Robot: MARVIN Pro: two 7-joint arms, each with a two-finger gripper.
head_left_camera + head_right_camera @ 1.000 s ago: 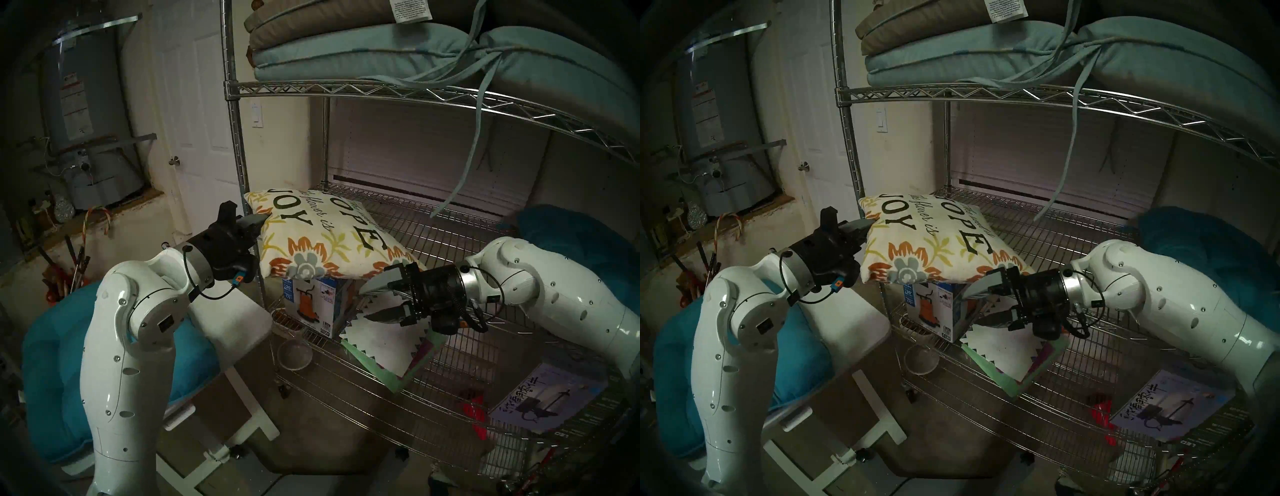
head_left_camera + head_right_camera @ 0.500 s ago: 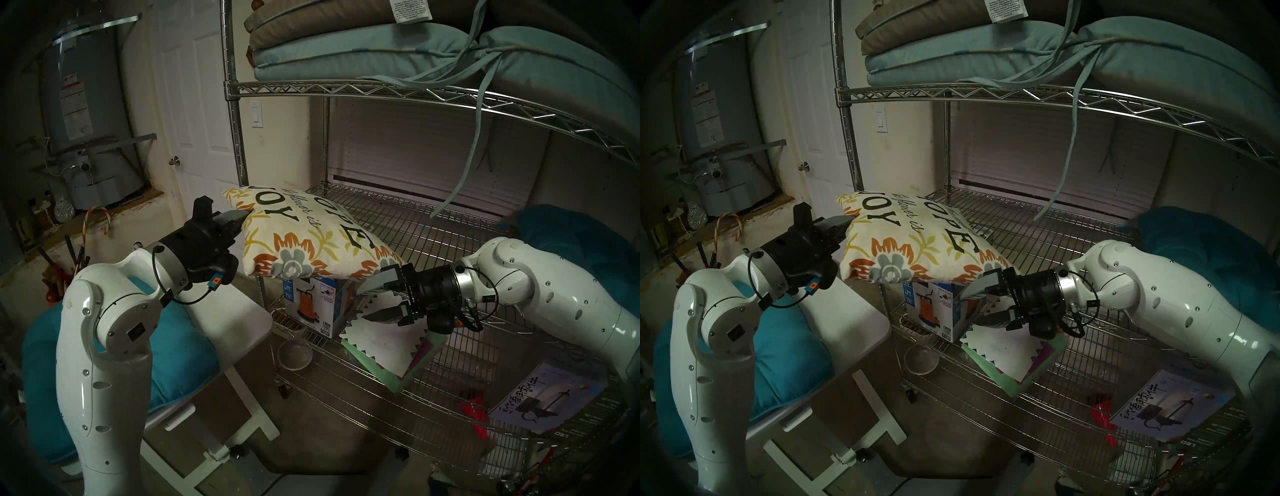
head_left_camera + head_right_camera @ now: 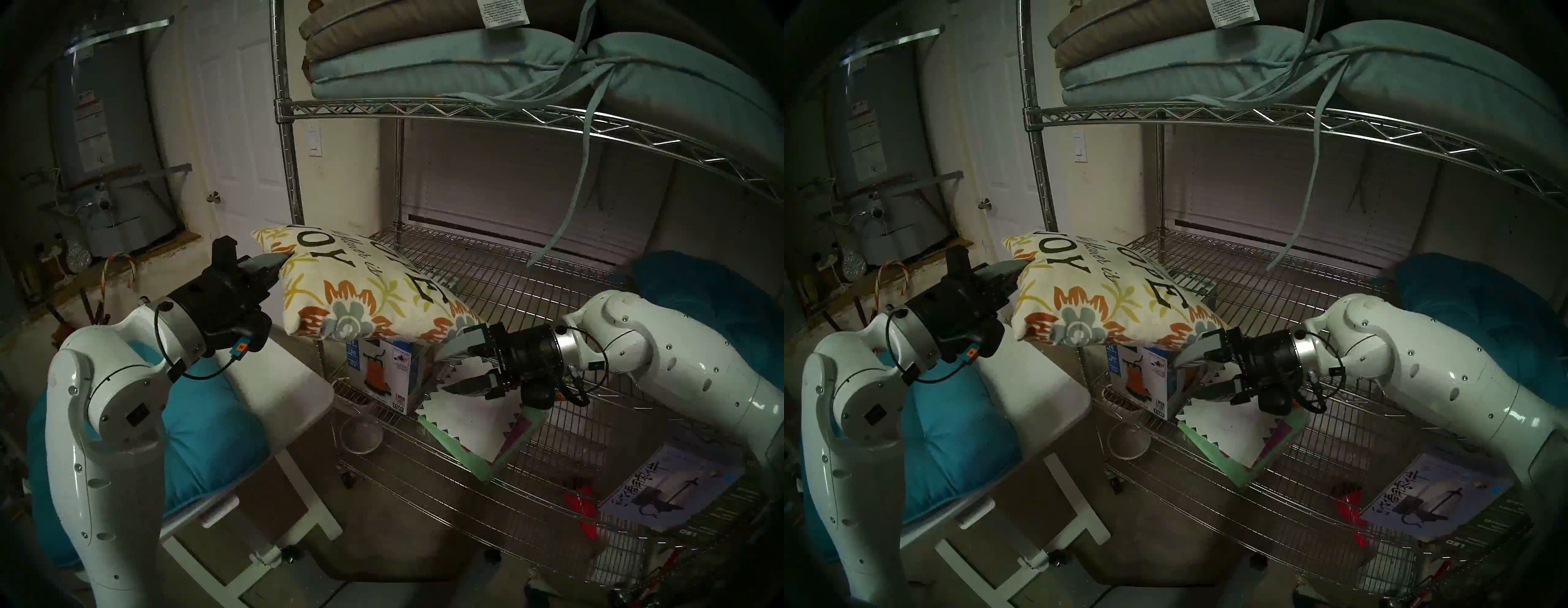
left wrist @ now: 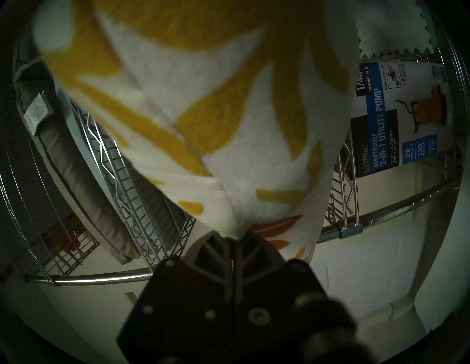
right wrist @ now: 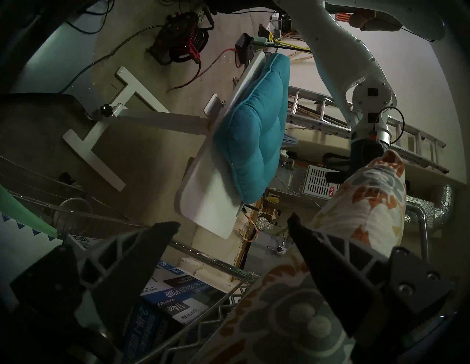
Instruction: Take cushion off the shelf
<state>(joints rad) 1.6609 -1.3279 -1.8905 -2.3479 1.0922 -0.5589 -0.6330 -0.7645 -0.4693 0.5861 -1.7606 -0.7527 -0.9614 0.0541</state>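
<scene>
The cream cushion [image 3: 369, 293] [image 3: 1106, 297] with "JOY" and "HOPE" lettering and a flower print hangs halfway out of the chrome wire shelf [image 3: 530, 280] [image 3: 1038, 170]. It sticks out past the front left post. My left gripper [image 3: 280, 261] [image 3: 1015, 269] [image 4: 232, 236] is shut on the cushion's [image 4: 203, 101] left edge. The cushion's right part still lies over the middle tier's front corner. My right gripper [image 3: 441, 373] [image 3: 1185, 378] [image 5: 232, 221] stands open under the cushion's [image 5: 368, 203] near right corner. Its upper finger lies against the fabric and nothing is between the fingers.
A utility pump box [image 3: 382, 373] and a white sheet with a zigzag border [image 3: 471, 424] sit on the lower tier under the cushion. A small white table [image 3: 288, 390] carrying a teal tufted cushion [image 3: 203, 429] stands left of the shelf. Pale blue pads [image 3: 445, 63] fill the top tier, with a tie [image 3: 568, 220] dangling.
My left gripper has pulled the cushion to the left, farther out past the shelf post. The right gripper has held still and stayed open under the cushion's corner.
</scene>
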